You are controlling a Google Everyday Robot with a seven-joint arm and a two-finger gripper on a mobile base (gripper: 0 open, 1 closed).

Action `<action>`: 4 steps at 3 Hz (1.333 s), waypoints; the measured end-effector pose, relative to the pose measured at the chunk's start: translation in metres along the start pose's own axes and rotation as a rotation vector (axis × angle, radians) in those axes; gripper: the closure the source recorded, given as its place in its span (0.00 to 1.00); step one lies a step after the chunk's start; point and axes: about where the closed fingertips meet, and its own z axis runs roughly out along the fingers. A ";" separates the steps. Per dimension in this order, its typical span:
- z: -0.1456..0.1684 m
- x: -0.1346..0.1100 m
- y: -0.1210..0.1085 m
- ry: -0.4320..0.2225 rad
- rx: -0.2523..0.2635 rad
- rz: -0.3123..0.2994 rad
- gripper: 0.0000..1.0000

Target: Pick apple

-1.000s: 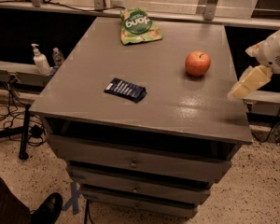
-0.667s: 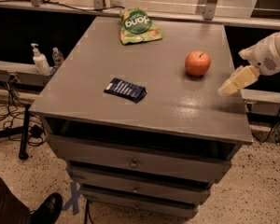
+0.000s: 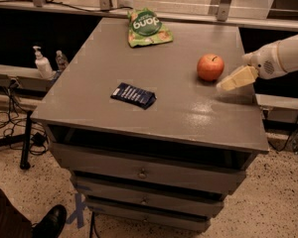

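Note:
The apple (image 3: pixel 210 67) is small, round and orange-red with a short dark stem. It sits on the right part of the grey cabinet top (image 3: pixel 159 90). My gripper (image 3: pixel 227 84) comes in from the right on a white arm. Its pale fingers point left and down and stand just to the right of the apple, a short gap away. The gripper holds nothing.
A green snack bag (image 3: pixel 145 27) lies at the back of the top. A dark blue packet (image 3: pixel 133 94) lies near the middle front. A soap dispenser (image 3: pixel 41 63) stands on a ledge to the left. Drawers are below. A shoe (image 3: pixel 49 223) is at bottom left.
My gripper has moved left and a little down, from the right edge of the top to close beside the apple. The apple and the other things have not moved.

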 end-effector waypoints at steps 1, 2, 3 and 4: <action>0.020 -0.010 0.000 -0.076 -0.025 0.052 0.00; 0.039 -0.024 0.005 -0.138 -0.053 0.085 0.00; 0.049 -0.041 0.010 -0.187 -0.078 0.102 0.00; 0.048 -0.057 0.017 -0.221 -0.090 0.092 0.18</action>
